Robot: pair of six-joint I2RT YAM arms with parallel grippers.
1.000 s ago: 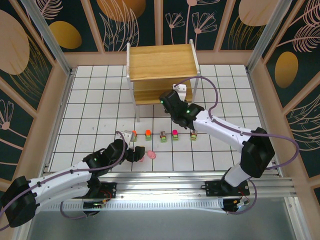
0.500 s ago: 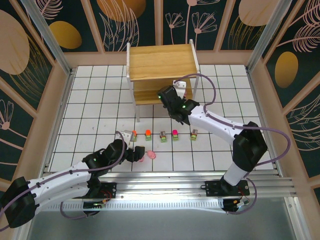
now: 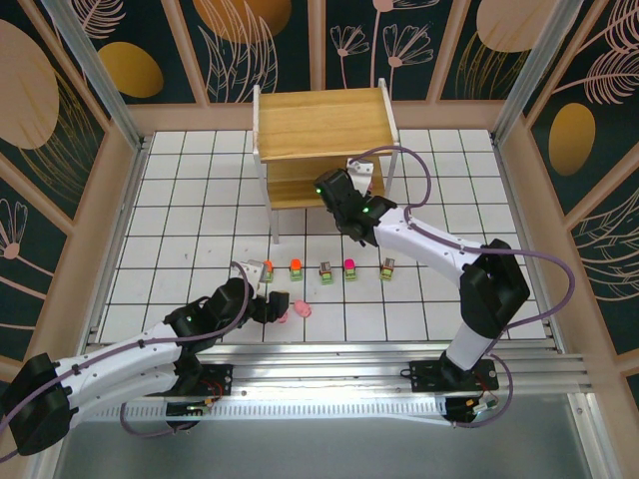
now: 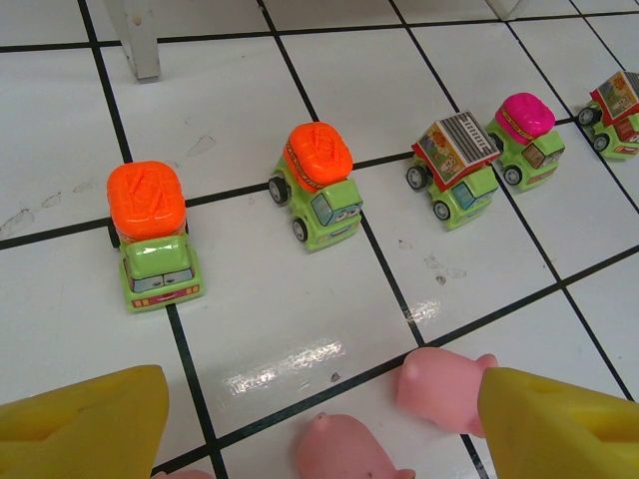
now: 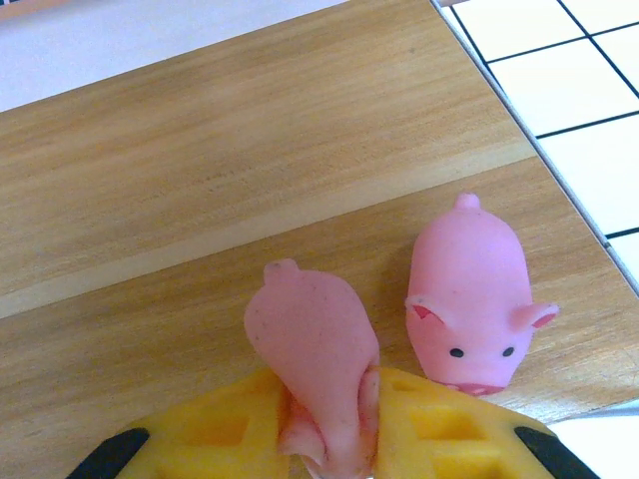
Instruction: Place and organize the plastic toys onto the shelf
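Observation:
The shelf (image 3: pixel 319 125) stands at the back of the tiled table. My right gripper (image 5: pixel 324 399) is shut on a pink pig toy (image 5: pixel 315 334), squashed between the yellow fingers and held low over the lower wooden tier (image 5: pixel 150 230). A second pig (image 5: pixel 469 294) stands on that tier just to its right. My left gripper (image 4: pixel 319 439) is open low over the tiles, with two pigs (image 4: pixel 444 389) (image 4: pixel 349 451) between its fingers. Several green toy trucks form a row ahead of it: two with orange tops (image 4: pixel 150 235) (image 4: pixel 318 185), two grey-brown (image 4: pixel 454 170), one magenta (image 4: pixel 524 135).
A white shelf leg (image 4: pixel 135 40) stands just beyond the truck row. Wooden-framed walls (image 3: pixel 110 190) close in the table on three sides. An aluminium rail (image 3: pixel 329 364) runs along the near edge. The right arm (image 3: pixel 429 244) stretches across the tiles above the trucks' right end.
My right gripper has moved further in over the shelf's lower tier, still carrying the pig. The left arm has stayed where it was.

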